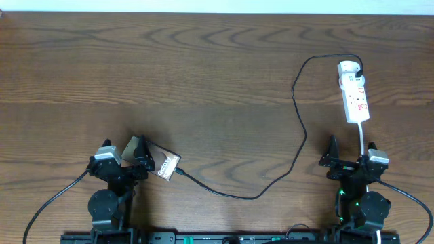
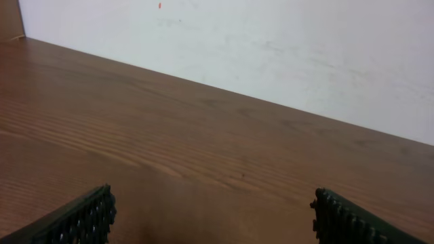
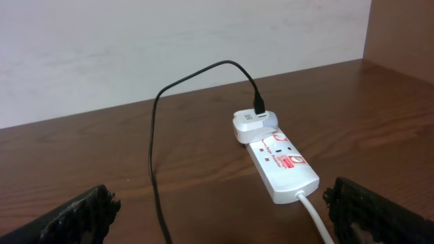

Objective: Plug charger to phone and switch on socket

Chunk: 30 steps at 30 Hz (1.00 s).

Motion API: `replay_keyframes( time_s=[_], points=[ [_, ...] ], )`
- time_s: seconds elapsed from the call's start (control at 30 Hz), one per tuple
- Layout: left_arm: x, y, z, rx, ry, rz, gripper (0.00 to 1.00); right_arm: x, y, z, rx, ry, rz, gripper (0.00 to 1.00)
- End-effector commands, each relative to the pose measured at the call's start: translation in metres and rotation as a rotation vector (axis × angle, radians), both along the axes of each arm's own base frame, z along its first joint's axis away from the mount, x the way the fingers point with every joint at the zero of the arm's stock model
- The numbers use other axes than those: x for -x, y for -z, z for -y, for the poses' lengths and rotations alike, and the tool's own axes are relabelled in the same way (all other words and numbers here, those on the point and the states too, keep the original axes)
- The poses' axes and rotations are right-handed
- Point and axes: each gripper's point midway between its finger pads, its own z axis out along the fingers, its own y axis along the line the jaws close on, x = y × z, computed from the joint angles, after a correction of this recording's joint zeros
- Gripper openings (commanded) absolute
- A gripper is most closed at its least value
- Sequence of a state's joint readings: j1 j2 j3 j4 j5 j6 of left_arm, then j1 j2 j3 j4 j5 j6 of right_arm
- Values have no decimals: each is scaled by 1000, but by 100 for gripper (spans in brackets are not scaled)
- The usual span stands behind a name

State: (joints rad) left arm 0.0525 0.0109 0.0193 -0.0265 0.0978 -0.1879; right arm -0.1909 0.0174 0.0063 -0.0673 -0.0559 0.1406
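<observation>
The phone (image 1: pixel 165 165), a dark slab with white lettering, lies at the near left, partly under my left gripper (image 1: pixel 123 154). The charger (image 1: pixel 298 118), a thin black cable, runs from a white adapter on the socket (image 1: pixel 354 93) down in a long curve to the phone's lower right edge, its plug tip at the phone. The socket also shows in the right wrist view (image 3: pixel 281 165), with the cable (image 3: pixel 153 135) left of it. My left gripper (image 2: pixel 212 217) is open partly over the phone's left end. My right gripper (image 3: pixel 224 210) is open and empty, short of the socket's near end.
A white cord (image 1: pixel 365 139) leaves the socket toward my right arm, and it shows in the right wrist view (image 3: pixel 317 217). A white wall (image 2: pixel 271 47) stands behind the wooden table (image 1: pixel 169 74).
</observation>
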Motion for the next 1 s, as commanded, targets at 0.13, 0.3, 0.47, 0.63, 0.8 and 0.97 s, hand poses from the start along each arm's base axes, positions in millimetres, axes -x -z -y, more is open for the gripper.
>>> replay_keyframes(
  time_s=[0.13, 0.3, 0.47, 0.63, 0.8, 0.97],
  points=[
    [1, 15, 0, 12, 0, -46, 92, 0, -4, 2, 25, 12, 14, 99],
    [1, 15, 0, 12, 0, -46, 92, 0, 3, -2, 131, -21, -31, 99],
    [1, 15, 0, 12, 0, -46, 92, -2, 8, -3, 308, -43, -75, 99],
    [1, 15, 0, 12, 0, -46, 92, -3, 12, -9, 300, -82, -83, 99],
    [1, 15, 0, 12, 0, -46, 92, -4, 17, -17, 276, -131, -97, 99],
    [1, 15, 0, 12, 0, -46, 92, -5, 16, -34, 267, -231, -77, 99]
  ],
)
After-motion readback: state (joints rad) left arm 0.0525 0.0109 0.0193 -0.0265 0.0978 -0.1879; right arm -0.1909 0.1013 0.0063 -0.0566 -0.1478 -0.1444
